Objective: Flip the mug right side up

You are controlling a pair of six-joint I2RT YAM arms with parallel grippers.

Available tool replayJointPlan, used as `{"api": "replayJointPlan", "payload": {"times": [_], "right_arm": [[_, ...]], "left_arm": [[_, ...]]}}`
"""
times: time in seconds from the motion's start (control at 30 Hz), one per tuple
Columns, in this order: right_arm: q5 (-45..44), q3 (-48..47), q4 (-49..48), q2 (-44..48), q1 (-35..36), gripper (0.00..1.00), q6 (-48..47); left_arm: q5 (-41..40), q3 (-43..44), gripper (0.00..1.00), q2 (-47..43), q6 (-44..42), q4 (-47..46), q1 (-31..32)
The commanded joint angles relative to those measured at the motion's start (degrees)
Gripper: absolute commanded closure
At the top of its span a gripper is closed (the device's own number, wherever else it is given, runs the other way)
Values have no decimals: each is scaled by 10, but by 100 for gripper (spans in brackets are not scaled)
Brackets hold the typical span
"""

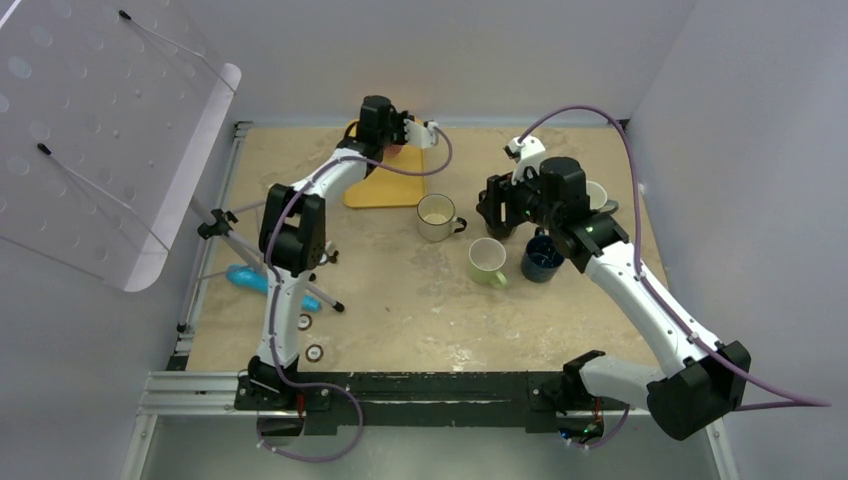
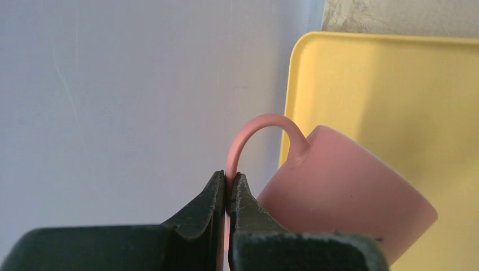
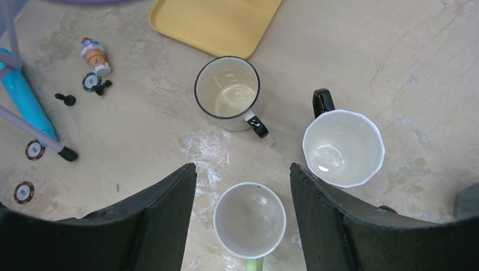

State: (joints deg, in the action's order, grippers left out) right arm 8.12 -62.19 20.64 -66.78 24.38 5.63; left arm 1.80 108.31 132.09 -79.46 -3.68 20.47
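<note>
Our left gripper is pinched tight on the thin handle of the pink mug, the two fingers nearly meeting with only the loop between them. The mug hangs tilted from that grip over the far end of the yellow tray; we cannot tell whether its body touches the tray, or which end faces us. The left arm is stretched far across the table to the tray's far side, its wrist close to the back wall.

Our right gripper is spread wide and holds nothing. The right arm bends at the elbow and points its wrist down over a group of upright mugs. A green mug sits directly below the gap between the fingers. A black-rimmed mug stands beyond it near the tray, and a black mug with a white inside stands just off the right finger. A blue mug stands beside the green one.
</note>
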Motion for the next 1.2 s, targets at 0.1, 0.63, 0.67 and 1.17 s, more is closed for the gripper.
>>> {"api": "replayJointPlan", "payload": {"times": [0.1,0.63,0.67,1.17], "right_arm": [[110,-3,-128,8,1,6,32],[246,-133,-459,-192,49,3,213],[243,-141,-460,-198,55,3,212],[140,-229,-232,-209,80,100,74]], "left_arm": [[54,124,100,-153,396,219,-24],[249,118,100,-304,609,435,0],[251,118,100,-305,610,438,3],[283,132,3,-320,641,500,-1]]}}
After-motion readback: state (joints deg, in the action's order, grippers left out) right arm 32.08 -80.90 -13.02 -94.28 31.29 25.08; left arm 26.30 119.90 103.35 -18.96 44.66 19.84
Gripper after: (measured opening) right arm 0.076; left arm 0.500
